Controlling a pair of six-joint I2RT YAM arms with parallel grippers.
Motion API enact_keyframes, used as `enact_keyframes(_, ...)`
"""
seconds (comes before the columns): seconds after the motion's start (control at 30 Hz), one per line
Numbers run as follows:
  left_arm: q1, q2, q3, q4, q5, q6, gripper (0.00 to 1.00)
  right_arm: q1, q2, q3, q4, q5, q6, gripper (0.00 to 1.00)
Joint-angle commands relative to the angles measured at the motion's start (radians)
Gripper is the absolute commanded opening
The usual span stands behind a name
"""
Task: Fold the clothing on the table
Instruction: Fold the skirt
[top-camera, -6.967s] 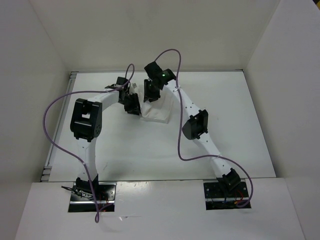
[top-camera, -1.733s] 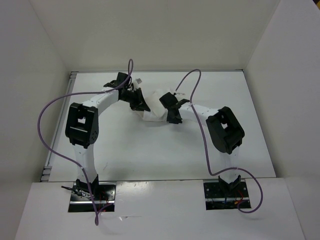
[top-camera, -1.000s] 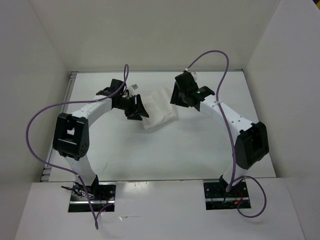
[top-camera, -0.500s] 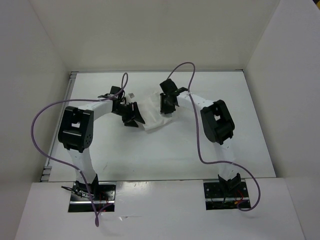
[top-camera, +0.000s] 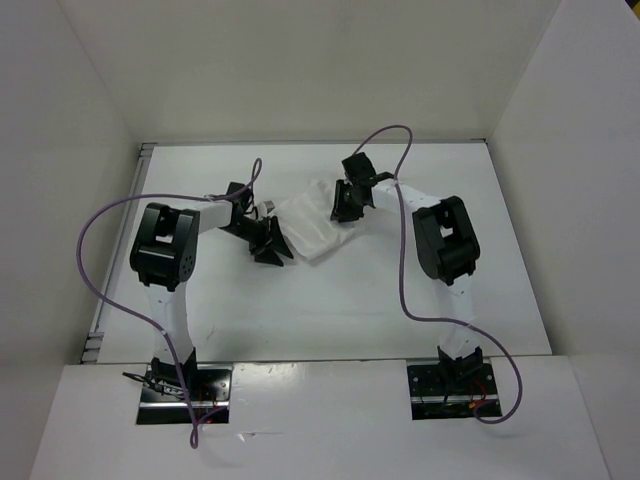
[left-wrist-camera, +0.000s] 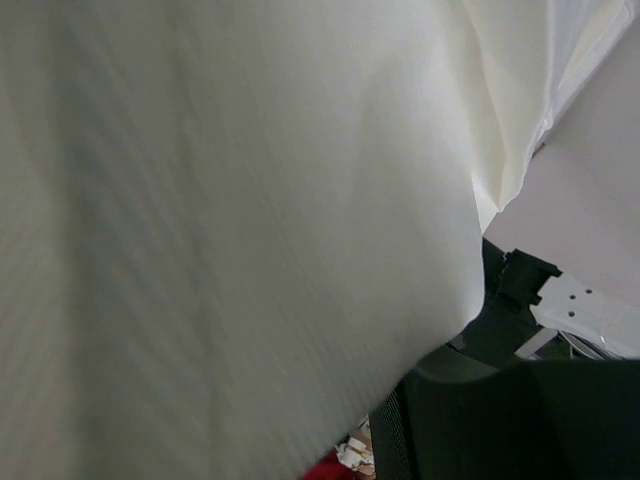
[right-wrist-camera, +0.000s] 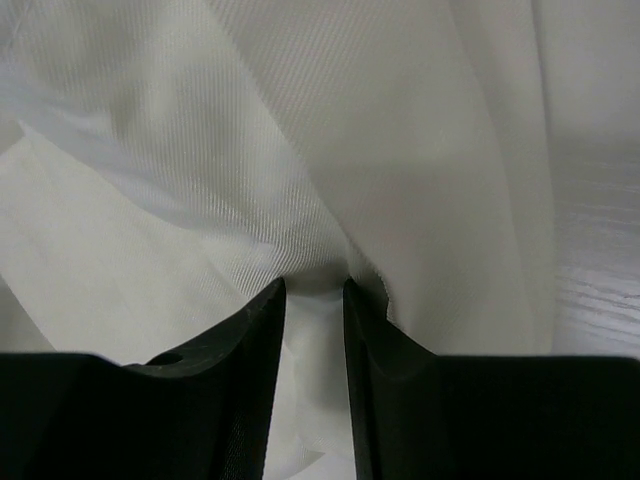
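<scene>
- Cloth (top-camera: 312, 225) lies on the table (top-camera: 300, 310) near the middle of the far edge, between the two arms.
- From above it is one small, compact patch with a skewed outline. Layers overlap, so I judge at least one fold is in.
- It is not neat: the edges are not squared, the near corner pokes out toward the near edge, and the right wrist view shows creases and a loose flap.
- Right pincer (right-wrist-camera: 313, 288) is at the cloth's far right edge, jaws nearly together. A ridge of fabric runs up between the tips and creases fan out from there, but I read it as letting go of the cloth.
- Left pincer (top-camera: 271, 244) is at the cloth's left edge, touching or just over it. Its wrist view is filled with fabric close to the lens and shows no fingers, so I cannot tell if it is released or clenched.
- Progress: past the middle, I'd guess.
- Left to do: likely bring this edge over, flatten the bulge, line up the sides, let go and pull both arms back.
- Risk: the fabric is thin and limp, so the bottom layer may drag.
</scene>
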Motion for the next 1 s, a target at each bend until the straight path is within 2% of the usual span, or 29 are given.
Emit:
enact_keyframes(0.0, 0.009, 0.050, -0.067, 0.016, -0.069, 0.082, 0.54, 0.007, -0.112, -0.070, 0.039, -0.033, -0.011, 0.36)
enact_keyframes(0.13, 0.029, -0.110, -0.078, 0.027, -0.014, 0.065, 0.56, 0.007, -0.324, -0.100, 0.001, -0.007, -0.011, 0.44)
enact_keyframes(0.3, 0.049, -0.406, -0.076, 0.049, -0.039, 0.102, 0.60, -0.022, -0.588, -0.208, -0.033, 0.175, 0.007, 0.75)
enact_keyframes(0.43, 0.058, -0.570, -0.158, 0.127, -0.151, 0.068, 0.61, -0.076, -0.736, -0.357, -0.044, 0.222, 0.025, 0.77)
enact_keyframes(0.6, 0.058, -0.628, -0.335, 0.230, -0.164, -0.040, 0.61, -0.099, -0.807, -0.500, -0.011, 0.182, 0.065, 0.79)
enact_keyframes(0.7, 0.058, -0.719, -0.369, 0.239, -0.190, -0.073, 0.61, -0.099, -0.852, -0.564, -0.011, 0.194, 0.094, 0.79)
enact_keyframes(0.87, 0.067, -0.745, -0.397, 0.239, -0.181, -0.082, 0.61, -0.108, -0.965, -0.663, 0.001, 0.251, 0.166, 0.85)
enact_keyframes(0.97, 0.067, -0.734, -0.408, 0.250, -0.159, -0.094, 0.61, -0.108, -0.999, -0.721, 0.013, 0.251, 0.185, 0.85)
